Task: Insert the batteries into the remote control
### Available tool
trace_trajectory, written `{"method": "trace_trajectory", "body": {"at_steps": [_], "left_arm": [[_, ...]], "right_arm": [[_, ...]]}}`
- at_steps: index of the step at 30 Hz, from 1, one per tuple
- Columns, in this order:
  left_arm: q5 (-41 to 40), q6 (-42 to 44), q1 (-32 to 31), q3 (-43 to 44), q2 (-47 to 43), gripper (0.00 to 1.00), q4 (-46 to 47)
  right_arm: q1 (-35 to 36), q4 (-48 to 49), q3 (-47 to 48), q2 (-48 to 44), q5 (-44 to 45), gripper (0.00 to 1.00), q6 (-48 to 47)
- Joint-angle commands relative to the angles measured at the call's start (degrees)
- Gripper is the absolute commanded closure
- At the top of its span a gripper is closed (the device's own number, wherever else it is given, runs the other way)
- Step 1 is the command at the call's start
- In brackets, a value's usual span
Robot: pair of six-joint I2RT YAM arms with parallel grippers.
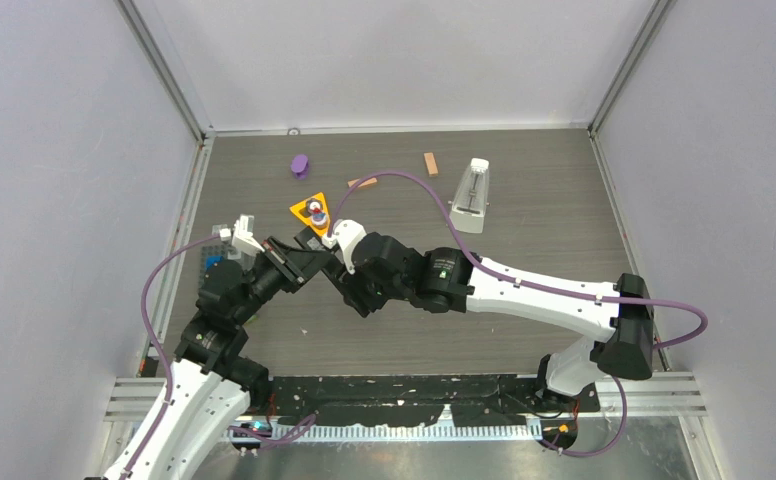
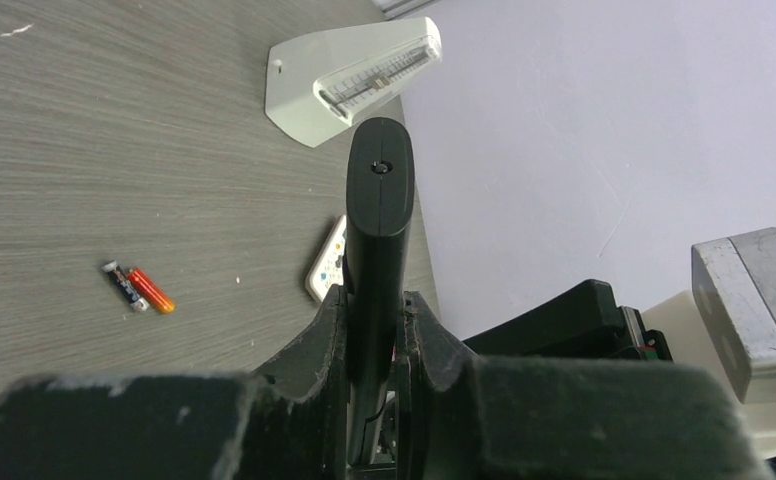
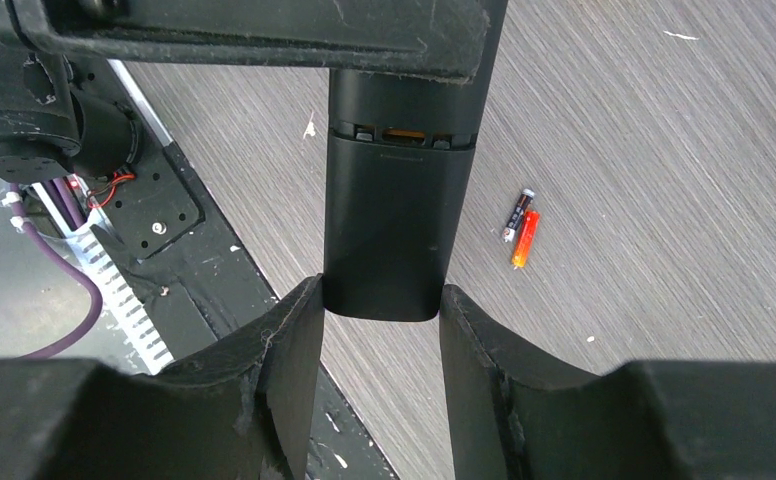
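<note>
Matt remote control (image 3: 394,230), wood-grain table (image 3: 664,130)

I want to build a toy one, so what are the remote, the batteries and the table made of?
The remote looks like black plastic, smooth and matte, with a moulded seam. The batteries seem metal in glossy wrap, one dark, one orange-red; too small to be sure. The table shows grey-brown wood grain, probably laminate.

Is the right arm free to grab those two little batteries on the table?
Probably not yet: the right end effector is clamped on the black remote control that the left end effector also holds. The dark and red-orange cylindrical batteries lie uncovered on the table; it must release first.
</note>
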Motion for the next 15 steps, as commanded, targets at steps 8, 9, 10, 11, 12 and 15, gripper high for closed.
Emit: {"method": "trace_trajectory", "body": {"at_steps": [8, 9, 10, 11, 12, 15], "left_arm": [[6.34, -5.76, -0.30, -0.25, 0.05, 1.00, 5.05], [6.60, -5.73, -0.30, -0.51, -0.11, 1.00, 5.43], [6.90, -5.73, -0.30, -0.87, -0.30, 1.00, 5.98], [7.34, -5.73, -0.30, -1.21, -0.46, 1.00, 6.78], [7.80, -5.66, -0.30, -1.82, -0.67, 1.00, 7.66], [8.88, -5.35, -0.30, -3.39, -1.45, 1.00, 10.96]], "right_arm": [[0.39, 0.94, 4.25, 2.60, -0.34, 0.87, 1.33], [0.31, 0.90, 4.33, 2.66, -0.30, 0.87, 1.74], [0.24, 0.90, 4.36, 2.76, -0.48, 0.87, 1.89], [0.14, 0.93, 4.43, 2.83, -0.64, 0.86, 1.97], [0.07, 0.84, 4.49, 3.05, -1.13, 0.85, 2.04], [-0.15, 0.39, 5.15, 3.68, -2.17, 0.84, 2.05]]}}
